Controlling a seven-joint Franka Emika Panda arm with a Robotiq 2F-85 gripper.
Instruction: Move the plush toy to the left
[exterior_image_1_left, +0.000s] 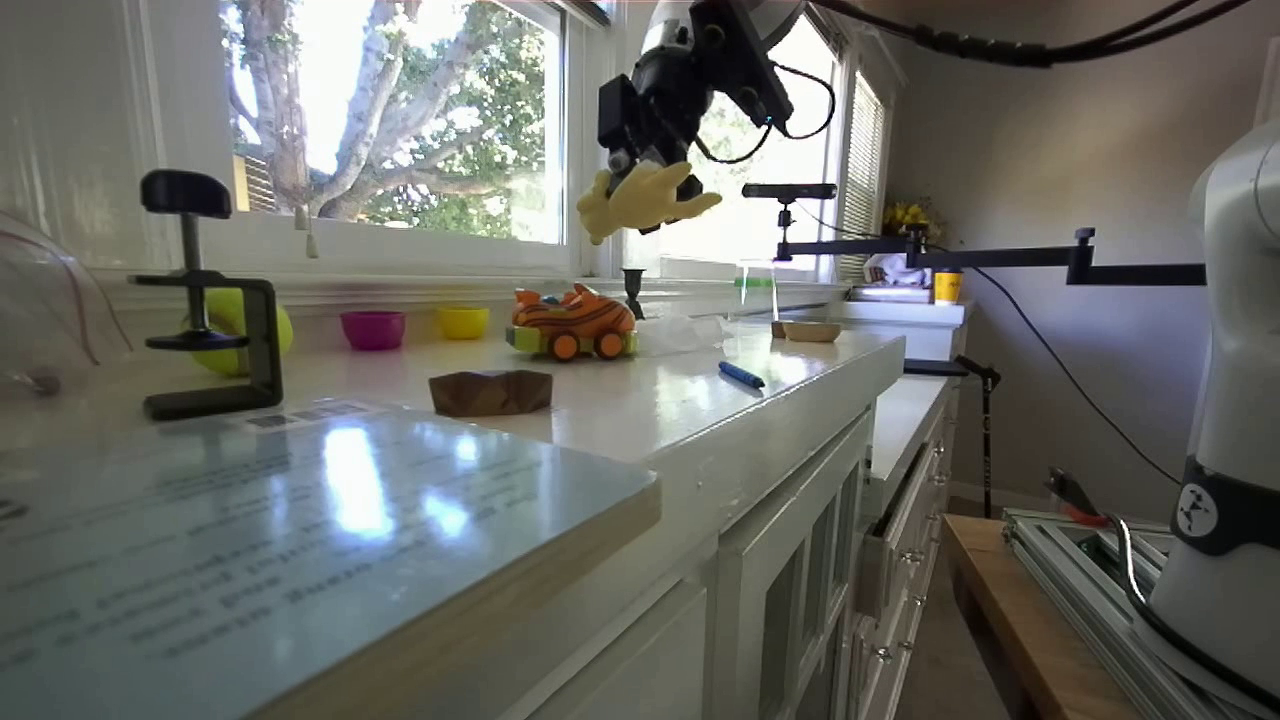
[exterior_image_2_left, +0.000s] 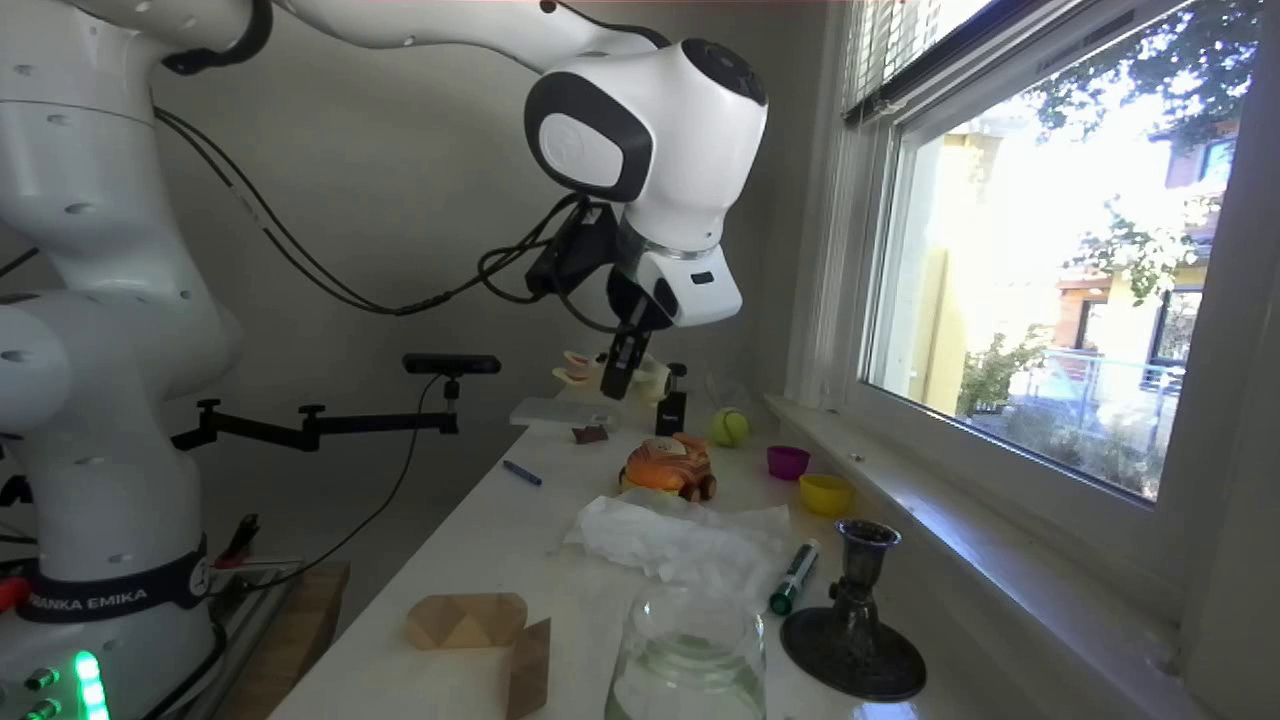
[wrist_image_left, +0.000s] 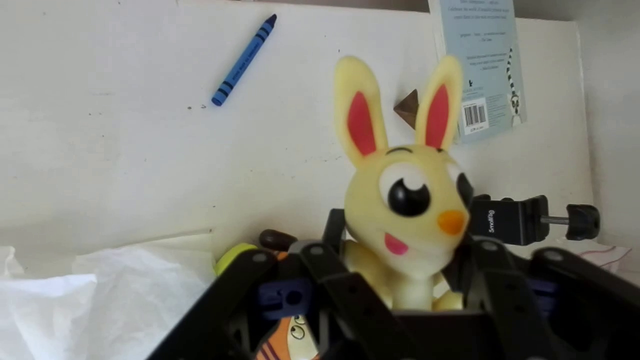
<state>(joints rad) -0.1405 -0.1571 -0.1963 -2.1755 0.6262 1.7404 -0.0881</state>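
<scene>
Low in the wrist view, right of centre, we see the fingers (wrist_image_left: 334, 227) partly spread, closed on the body of the toy (wrist_image_left: 407, 200), a pale yellow rabbit, one on each side of it. Its ears point to the top of the frame. We find the crayon (wrist_image_left: 244, 60) left of centre near the top, the book (wrist_image_left: 485, 65) at upper right, and a brown piece (wrist_image_left: 407, 107) showing between the ears. The clamp (wrist_image_left: 510, 220) is at right, the crumpled sheet (wrist_image_left: 145, 285) at lower left, and the car (wrist_image_left: 295, 340) at the bottom edge, partly behind the fingers.

In an exterior view, we see the toy at upper centre, held in the air well apart from the table (exterior_image_1_left: 620, 430). Just left of centre stands the car; to its left we have the yellow cup (exterior_image_1_left: 463, 323), the purple cup (exterior_image_1_left: 373, 330), then the ball (exterior_image_1_left: 228, 315), partly behind the clamp.

In an exterior view, the toy shows near the centre, partly hidden by the fingers, and here we cannot tell how wide they stand. We see the jar (exterior_image_2_left: 690, 660) at bottom centre, with the marker (exterior_image_2_left: 795, 578) and the candlestick (exterior_image_2_left: 855, 620) to its right.
</scene>
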